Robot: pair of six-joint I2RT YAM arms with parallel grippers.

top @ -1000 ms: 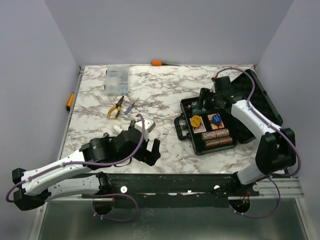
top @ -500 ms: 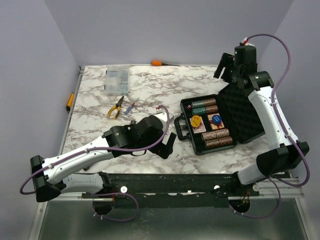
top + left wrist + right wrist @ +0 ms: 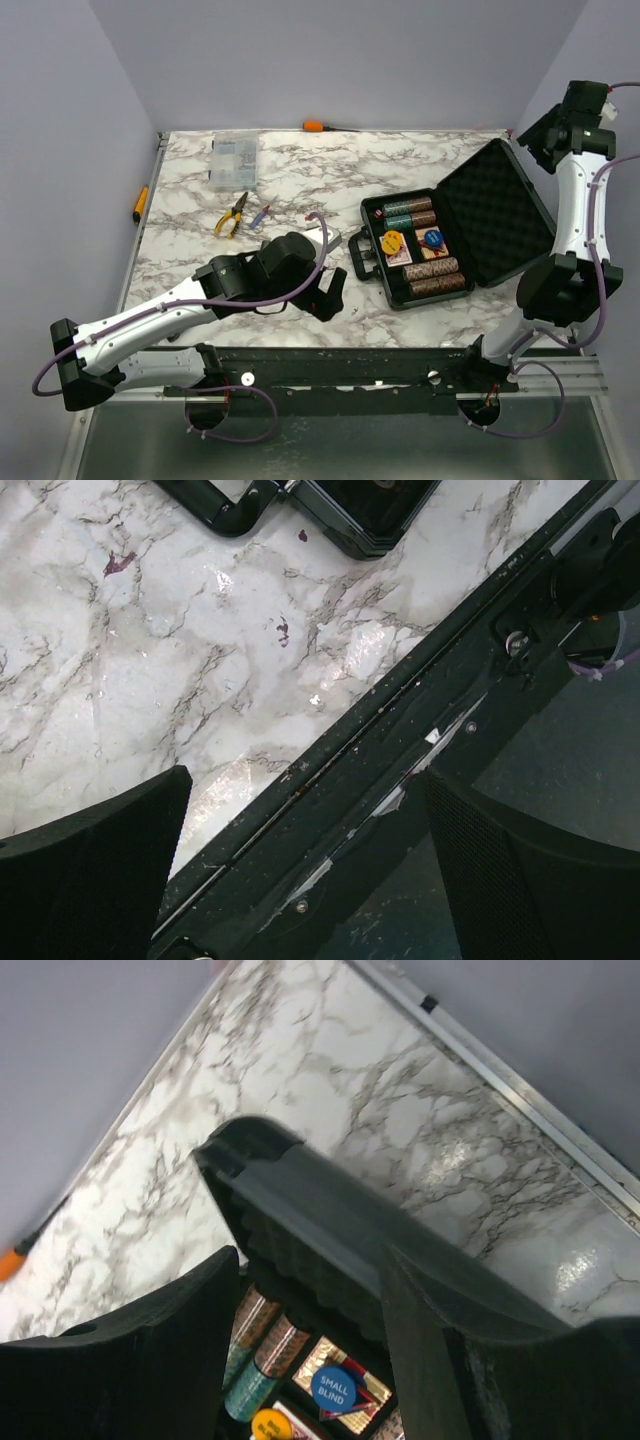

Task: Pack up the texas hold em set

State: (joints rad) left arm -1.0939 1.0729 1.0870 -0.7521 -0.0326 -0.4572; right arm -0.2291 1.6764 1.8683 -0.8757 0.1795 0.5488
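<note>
Two arms are doing different jobs here. Your right gripper (image 3: 310, 1255) is hanging high over the far right of the table (image 3: 300, 190) and looking down on the upper rim of the lid (image 3: 495, 215). Its fingers are showing apart on either side of that rim, but whether the pads are actually pressing on it cannot be told from these views. That spot is making sense as the place to swing the foam-lined lid down. The case (image 3: 392, 287) is lying open on the right half of the marble, with its handle (image 3: 358, 255) pointing toward your left arm and the lid leaning back to the right. Inside, the chip stacks (image 3: 435, 275) are sitting in rows, and the yellow disc (image 3: 392, 241) and blue disc (image 3: 431, 238) are resting on the card decks, so closing is looking like the main step left. Your left gripper (image 3: 328, 290) is hovering spread wide and empty near the table's front edge, close beside the handle, probably so it can steady the base.
</note>
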